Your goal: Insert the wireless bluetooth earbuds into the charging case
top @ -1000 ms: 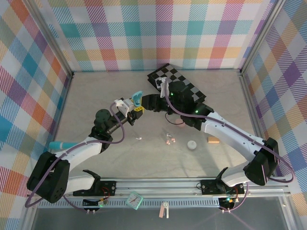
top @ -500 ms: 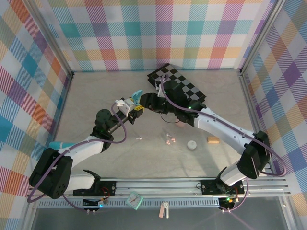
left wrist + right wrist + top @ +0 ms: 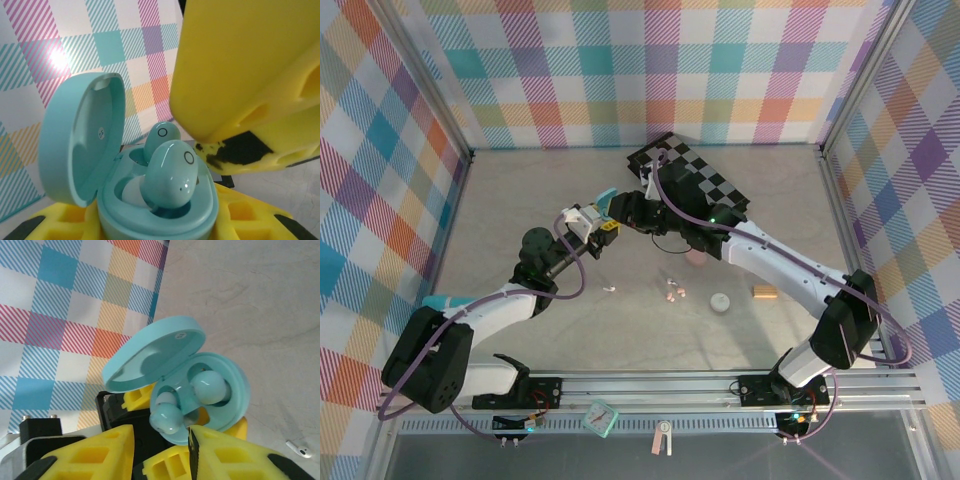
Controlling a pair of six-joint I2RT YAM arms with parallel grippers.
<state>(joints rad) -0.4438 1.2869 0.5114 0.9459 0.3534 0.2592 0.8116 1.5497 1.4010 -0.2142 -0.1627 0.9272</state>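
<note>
The left tool (image 3: 606, 216) clamps the open charging case (image 3: 115, 210) steady so the right tool (image 3: 161, 445), hold unclear, can seat the tilted earbud (image 3: 170, 172).

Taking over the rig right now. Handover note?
Left pincer: shut on teal case, lid open, off the table.
Right pincer: open at the case, holding nothing.
Done: both teal buds in the case; the second looks proud.
To do: press it home, shut lid. White bud and pink buds lie loose on the table.
</note>
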